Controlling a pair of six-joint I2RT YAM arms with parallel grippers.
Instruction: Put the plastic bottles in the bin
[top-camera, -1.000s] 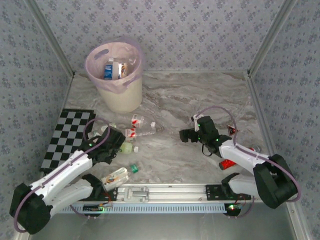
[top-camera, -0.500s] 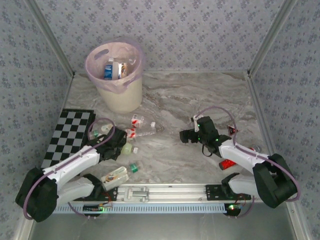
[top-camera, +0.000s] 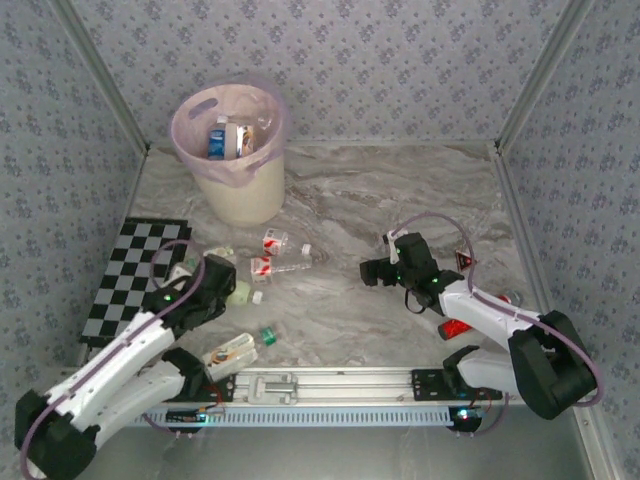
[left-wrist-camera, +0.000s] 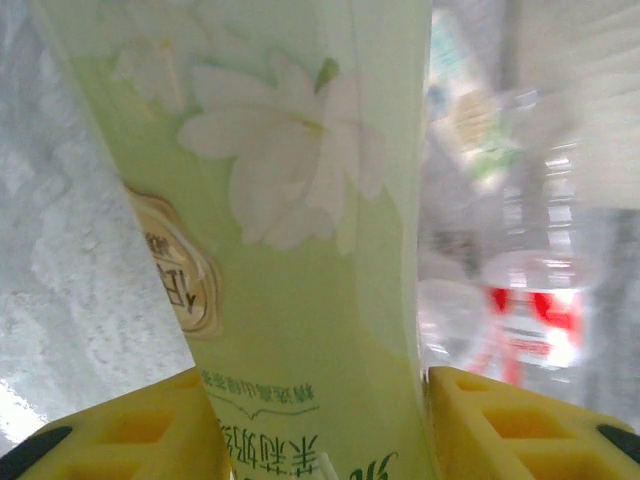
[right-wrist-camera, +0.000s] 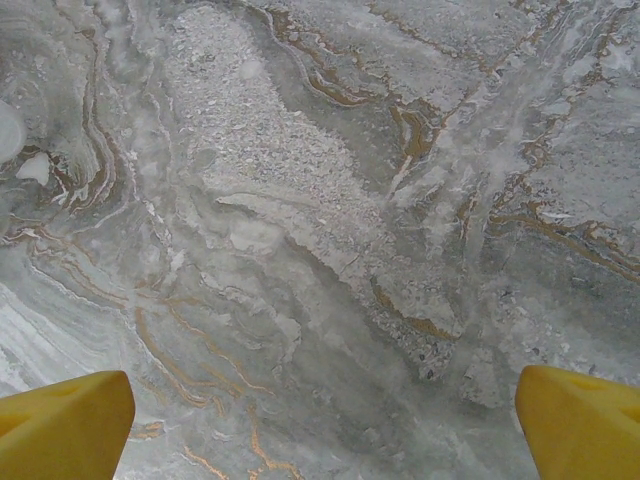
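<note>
My left tool (left-wrist-camera: 315, 410) is pinching a pale green plastic bottle (left-wrist-camera: 300, 250) above the grey marbled surface (top-camera: 380, 200) beside the checkered mat (top-camera: 130, 275). Its label is showing a white flower, a gold seal and Chinese writing. My right tool (right-wrist-camera: 320, 425) is hanging spread wide.

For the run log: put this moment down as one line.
left jaws: closed on pale green bottle | right jaws: open over marble table | bin: blue-label bottle inside | red-white bottles: on table
</note>
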